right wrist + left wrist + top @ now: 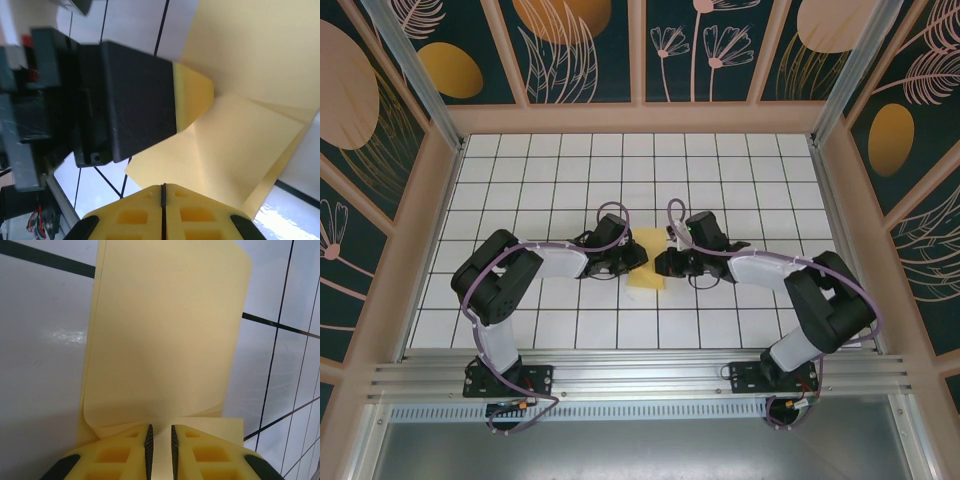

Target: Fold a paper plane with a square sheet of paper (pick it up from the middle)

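our left gripper (160, 440) stands a narrow slit apart, tips touching the folded square sheet of paper (165, 340); our right gripper (163, 200) is closed tight over it.

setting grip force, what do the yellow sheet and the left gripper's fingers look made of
square sheet of paper: thin, matte pale-yellow paper; it curls over in a soft bend. left fingers: yellow, likely moulded plastic, with recessed pockets; inner pads black, ribbed, probably rubber.

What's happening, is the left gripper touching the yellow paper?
Touching. Right wrist view: the left gripper presses its yellow tip onto the yellow paper at the fold.
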Robot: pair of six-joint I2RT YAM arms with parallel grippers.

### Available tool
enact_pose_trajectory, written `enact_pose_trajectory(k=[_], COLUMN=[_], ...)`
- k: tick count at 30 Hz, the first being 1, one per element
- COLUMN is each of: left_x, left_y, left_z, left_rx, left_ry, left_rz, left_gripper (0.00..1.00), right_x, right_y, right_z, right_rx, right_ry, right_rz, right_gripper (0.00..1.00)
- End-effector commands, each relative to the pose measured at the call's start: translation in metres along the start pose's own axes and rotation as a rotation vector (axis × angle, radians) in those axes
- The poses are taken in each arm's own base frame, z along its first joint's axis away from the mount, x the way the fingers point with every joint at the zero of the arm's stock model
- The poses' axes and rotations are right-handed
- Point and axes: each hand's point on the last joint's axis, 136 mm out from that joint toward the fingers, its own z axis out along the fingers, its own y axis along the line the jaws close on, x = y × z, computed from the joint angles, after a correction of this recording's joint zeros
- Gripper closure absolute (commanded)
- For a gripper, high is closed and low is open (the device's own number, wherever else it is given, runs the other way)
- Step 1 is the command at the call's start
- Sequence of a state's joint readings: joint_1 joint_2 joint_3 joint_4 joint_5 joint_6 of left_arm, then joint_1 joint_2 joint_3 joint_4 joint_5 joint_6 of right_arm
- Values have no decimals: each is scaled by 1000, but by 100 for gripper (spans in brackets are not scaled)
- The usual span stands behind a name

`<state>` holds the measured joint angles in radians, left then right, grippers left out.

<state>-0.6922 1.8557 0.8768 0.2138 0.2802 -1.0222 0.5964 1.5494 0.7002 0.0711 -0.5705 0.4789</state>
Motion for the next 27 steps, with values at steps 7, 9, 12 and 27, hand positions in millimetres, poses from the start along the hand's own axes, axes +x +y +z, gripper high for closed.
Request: enact_pose_trajectory(k=[7, 9, 12, 27], left_x=[10, 10, 10, 12], left_y=[20, 21, 21, 23], left_z=[8, 8, 7, 7], left_rx=[-50, -51, -54, -59], left_ry=[32, 34, 34, 37], left_rz=[8, 8, 9, 10], left_gripper=[79, 79, 79, 79], right_x=[10, 13, 20, 40], right_y=[-4, -9, -13, -31], right_z=[20, 22, 22, 23], right_rx=[-11, 6, 14, 60], right_ry=[103, 116, 131, 169], right_rz=[65, 79, 93, 121], right_gripper=[90, 90, 90, 88])
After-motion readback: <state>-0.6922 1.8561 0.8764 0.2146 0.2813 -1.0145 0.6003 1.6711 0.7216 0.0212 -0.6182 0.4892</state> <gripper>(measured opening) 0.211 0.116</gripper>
